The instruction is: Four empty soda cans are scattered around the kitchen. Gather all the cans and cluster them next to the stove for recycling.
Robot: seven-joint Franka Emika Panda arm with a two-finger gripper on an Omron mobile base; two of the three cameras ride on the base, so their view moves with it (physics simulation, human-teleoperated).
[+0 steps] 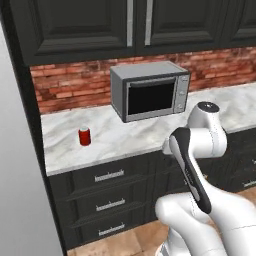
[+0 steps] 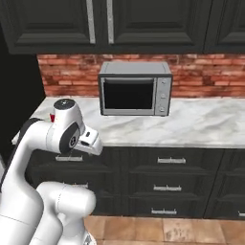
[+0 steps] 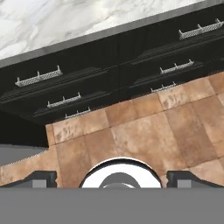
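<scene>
One soda can point(image 1: 84, 136) (red), one microwave point(image 1: 150, 91)

no readable text, soda can point(image 1: 84, 136) markings too small, microwave point(image 1: 150, 91) panel unlabelled

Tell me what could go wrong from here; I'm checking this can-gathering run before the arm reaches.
1. The gripper hangs open over the tile floor, facing away from the soda can, so a wide swing up could clip the countertop edge.
2. The can stands near the counter's left end, beside the tall grey panel; a sideways nudge might tip or roll it off.
3. The microwave stands close behind the reach path.
</scene>
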